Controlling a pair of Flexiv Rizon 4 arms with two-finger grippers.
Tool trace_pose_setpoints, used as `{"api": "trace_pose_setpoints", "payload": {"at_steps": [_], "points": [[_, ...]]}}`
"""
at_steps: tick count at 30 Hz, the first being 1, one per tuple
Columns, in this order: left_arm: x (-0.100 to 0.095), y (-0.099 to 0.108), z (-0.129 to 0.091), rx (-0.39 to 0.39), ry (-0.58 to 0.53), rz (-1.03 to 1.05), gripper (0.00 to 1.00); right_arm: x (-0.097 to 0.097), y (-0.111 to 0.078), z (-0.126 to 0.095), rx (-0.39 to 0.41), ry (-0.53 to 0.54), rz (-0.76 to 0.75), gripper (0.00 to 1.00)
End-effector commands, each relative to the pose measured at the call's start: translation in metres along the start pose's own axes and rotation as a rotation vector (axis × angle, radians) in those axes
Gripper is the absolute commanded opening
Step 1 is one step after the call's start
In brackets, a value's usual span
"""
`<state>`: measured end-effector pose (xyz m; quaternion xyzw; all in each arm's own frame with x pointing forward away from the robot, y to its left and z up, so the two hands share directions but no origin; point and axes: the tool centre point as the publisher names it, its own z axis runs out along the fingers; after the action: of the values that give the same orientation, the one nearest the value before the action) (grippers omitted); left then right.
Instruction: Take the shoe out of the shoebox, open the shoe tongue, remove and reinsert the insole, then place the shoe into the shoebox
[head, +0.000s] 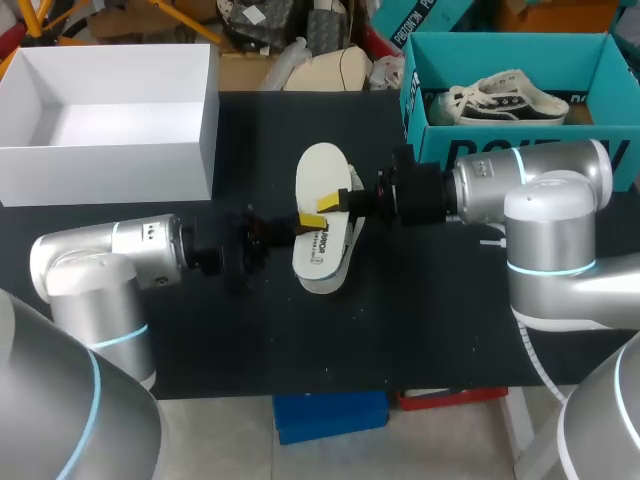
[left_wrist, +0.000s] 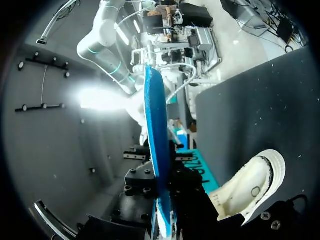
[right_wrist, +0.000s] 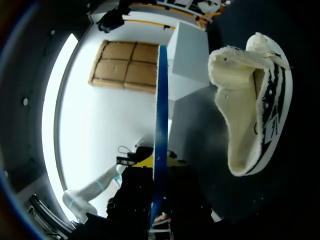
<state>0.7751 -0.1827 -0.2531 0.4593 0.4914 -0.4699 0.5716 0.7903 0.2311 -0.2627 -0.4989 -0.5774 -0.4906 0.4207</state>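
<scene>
Left pincer: clamps insole
Right pincer: clamps it too
Insole: light, floppy — pinch its edge

Two shoes, two boxes, one insole.

Place: a robot lab, as I read it.
Evidence, rig: I run a silver left arm and right arm over a black-covered desk.
Evidence, props: white box and teal shoebox at its far corners.
</scene>
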Motion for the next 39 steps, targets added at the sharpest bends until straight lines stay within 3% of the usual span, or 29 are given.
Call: {"api": "trace_pose_setpoints", "payload": {"at_steps": [1,3,7,12,16,35,39], "points": [[-0.002,0.001,-0.005,0.050,0.012,-0.015,0.00,0.000,-0.001,-0.003,-0.036,-0.020,-0.002,1.00],[-0.005,-0.005,-0.008,0.073,0.034,-0.032,0.00,0.001,-0.002,-0.008,-0.090,-0.058,-0.007,1.00],[-0.009,-0.021,-0.018,0.129,0.117,-0.002,0.00,-0.001,-0.010,-0.015,-0.108,-0.192,-0.002,1.00],[-0.010,-0.041,-0.038,0.197,0.221,0.004,0.00,0.000,-0.024,-0.029,-0.182,-0.263,-0.029,1.00],[-0.006,-0.058,-0.056,0.219,0.419,0.022,0.00,0.002,-0.038,-0.042,-0.217,-0.384,-0.038,1.00],[-0.006,-0.058,-0.056,0.219,0.419,0.022,0.00,0.003,-0.042,-0.046,-0.223,-0.410,-0.036,1.00],[-0.012,-0.073,-0.061,0.285,0.389,-0.127,0.00,-0.007,-0.045,-0.059,-0.224,-0.477,-0.045,1.00]]}}
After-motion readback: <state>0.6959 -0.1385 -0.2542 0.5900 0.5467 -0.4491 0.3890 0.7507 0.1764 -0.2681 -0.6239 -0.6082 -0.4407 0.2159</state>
